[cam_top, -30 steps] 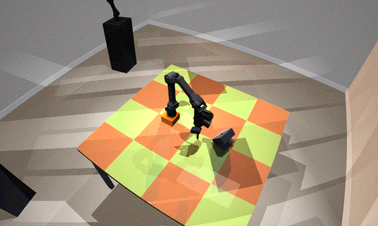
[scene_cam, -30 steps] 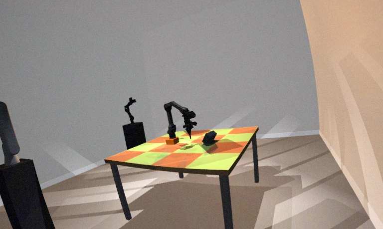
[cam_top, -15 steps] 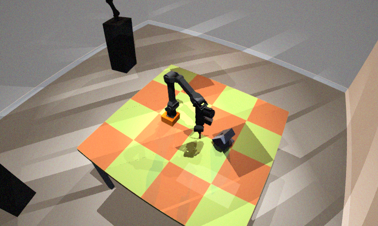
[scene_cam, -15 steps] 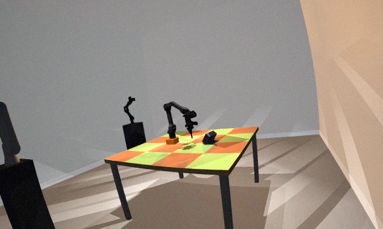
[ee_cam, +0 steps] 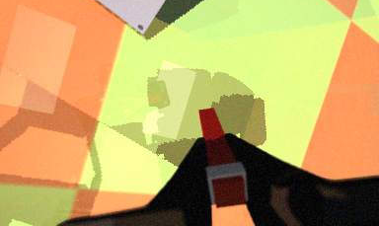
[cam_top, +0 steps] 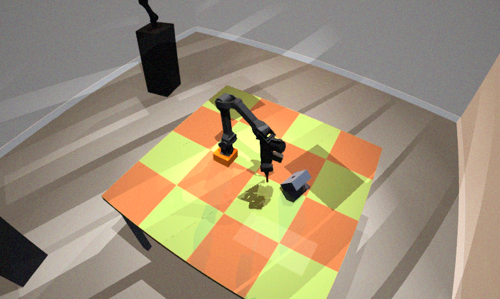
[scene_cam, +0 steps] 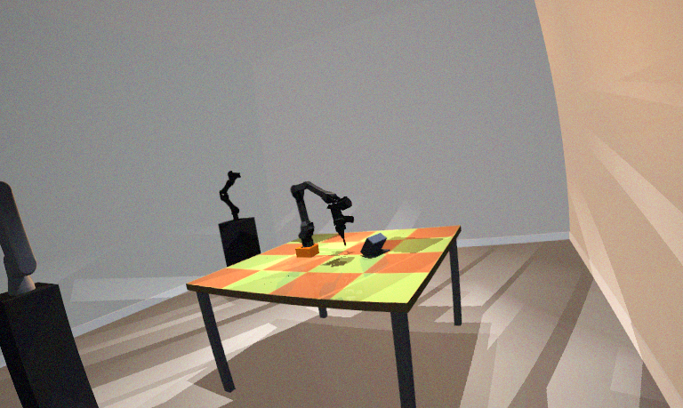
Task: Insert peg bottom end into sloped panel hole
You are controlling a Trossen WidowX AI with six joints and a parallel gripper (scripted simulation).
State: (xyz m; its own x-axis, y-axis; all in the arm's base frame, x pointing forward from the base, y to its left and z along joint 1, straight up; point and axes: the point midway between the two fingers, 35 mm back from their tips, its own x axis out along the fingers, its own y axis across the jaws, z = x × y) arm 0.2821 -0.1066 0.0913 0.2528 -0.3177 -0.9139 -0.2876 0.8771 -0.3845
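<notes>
Open air between pincer [cam_top: 267, 170] [scene_cam: 343, 233] [ee_cam: 215, 142] and sloped panel [cam_top: 295, 180] [scene_cam: 374, 244] [ee_cam: 129, 5]; no object stands between. Panel, tilted block on checkered surface [cam_top: 254, 273] [scene_cam: 322, 281] [ee_cam: 296, 63], forms nearest obstacle. Orange base block [cam_top: 225, 157] [scene_cam: 307, 251] blocks low passage on opposite side. Air above panel unobstructed.

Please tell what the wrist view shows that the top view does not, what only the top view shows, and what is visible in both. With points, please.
Only the wrist view: the red colour of the peg [cam_top: 267, 176] [ee_cam: 212, 124] and the light grey band [ee_cam: 226, 170] around it.

Only the top view: the orange block [cam_top: 225, 157] under the robot's arm [cam_top: 245, 111], and the black pedestal [cam_top: 158, 60] behind the table.

Both: the gripper [cam_top: 267, 172] [ee_cam: 214, 142] shut on the peg, the sloped panel [cam_top: 300, 178] [ee_cam: 130, 4] with its hole [cam_top: 293, 176] [ee_cam: 140, 27], and the checkered table top [cam_top: 250, 258] [ee_cam: 291, 63].
</notes>
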